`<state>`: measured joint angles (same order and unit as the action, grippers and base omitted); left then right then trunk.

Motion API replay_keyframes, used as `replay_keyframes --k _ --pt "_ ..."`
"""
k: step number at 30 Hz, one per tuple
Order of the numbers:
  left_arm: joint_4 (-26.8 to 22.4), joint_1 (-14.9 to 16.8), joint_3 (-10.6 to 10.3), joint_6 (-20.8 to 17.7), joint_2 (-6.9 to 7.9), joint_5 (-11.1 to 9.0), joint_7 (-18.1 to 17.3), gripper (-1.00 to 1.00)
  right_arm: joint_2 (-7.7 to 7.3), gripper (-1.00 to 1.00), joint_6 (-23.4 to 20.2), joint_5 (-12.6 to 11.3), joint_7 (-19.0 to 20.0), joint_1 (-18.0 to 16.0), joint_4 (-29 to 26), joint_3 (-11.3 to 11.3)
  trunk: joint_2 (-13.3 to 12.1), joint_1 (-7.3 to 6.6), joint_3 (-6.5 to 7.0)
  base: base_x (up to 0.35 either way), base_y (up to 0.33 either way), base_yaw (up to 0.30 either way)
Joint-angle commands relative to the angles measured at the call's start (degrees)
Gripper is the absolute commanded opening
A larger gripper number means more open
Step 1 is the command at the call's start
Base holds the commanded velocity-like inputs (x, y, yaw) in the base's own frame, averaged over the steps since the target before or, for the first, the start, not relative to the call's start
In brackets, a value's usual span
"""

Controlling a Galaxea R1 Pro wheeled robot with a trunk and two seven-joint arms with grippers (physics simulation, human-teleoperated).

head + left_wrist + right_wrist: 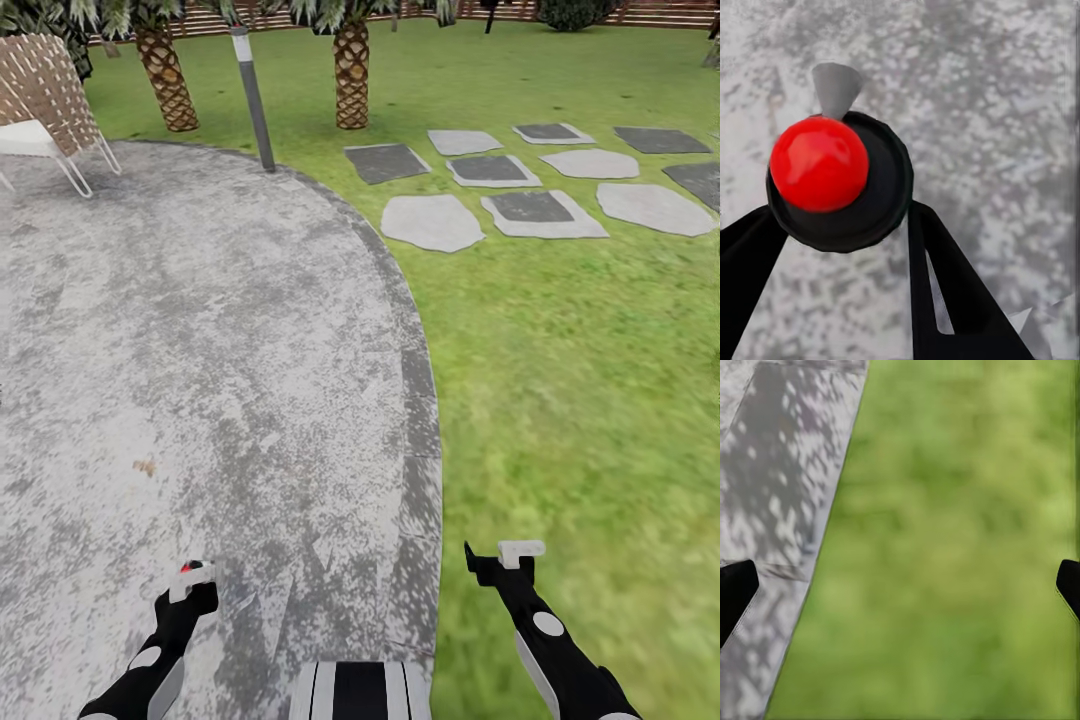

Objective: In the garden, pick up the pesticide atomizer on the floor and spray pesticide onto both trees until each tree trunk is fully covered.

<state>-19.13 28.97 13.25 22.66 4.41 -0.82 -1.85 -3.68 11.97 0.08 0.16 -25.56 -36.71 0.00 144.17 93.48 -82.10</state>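
L hand (840, 225) gripping atomizer (832, 176), lawn (580, 400) open R

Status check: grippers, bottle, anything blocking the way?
Left gripper shut on bottle. Right gripper open, empty, over lawn edge. Paving ahead; lamp post stands far off.

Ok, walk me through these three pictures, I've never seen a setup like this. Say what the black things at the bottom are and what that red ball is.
This is a simulated two-armed robot in a garden. The big picture comes from a camera on its head, looking down over both arms. The black shapes are its left gripper and right gripper. The other two pictures come from cameras on each wrist. The red ball is the top of a small pesticide atomizer, held between the left jaws above the grey stone floor. The right gripper is open and holds nothing, hanging over the paving edge and the lawn. Ahead stand a lamp post, a chair, palm trunks and stepping stones.
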Motion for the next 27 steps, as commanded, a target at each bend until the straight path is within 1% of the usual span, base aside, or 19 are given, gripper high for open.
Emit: replay_keyframes --k 1,27 --pt "0.1 0.0 0.2 0.2 -0.01 -0.1 -0.2 -1.00 -0.01 1.00 0.2 0.0 0.0 0.0 0.0 0.0 0.0 -0.03 0.20 0.000 0.000 0.000" --pt "0.1 0.0 0.2 0.2 -0.01 -0.1 -0.2 -1.00 0.08 1.00 0.2 0.1 -0.1 0.0 0.1 0.0 -0.4 -0.70 5.96 0.000 0.000 0.000"
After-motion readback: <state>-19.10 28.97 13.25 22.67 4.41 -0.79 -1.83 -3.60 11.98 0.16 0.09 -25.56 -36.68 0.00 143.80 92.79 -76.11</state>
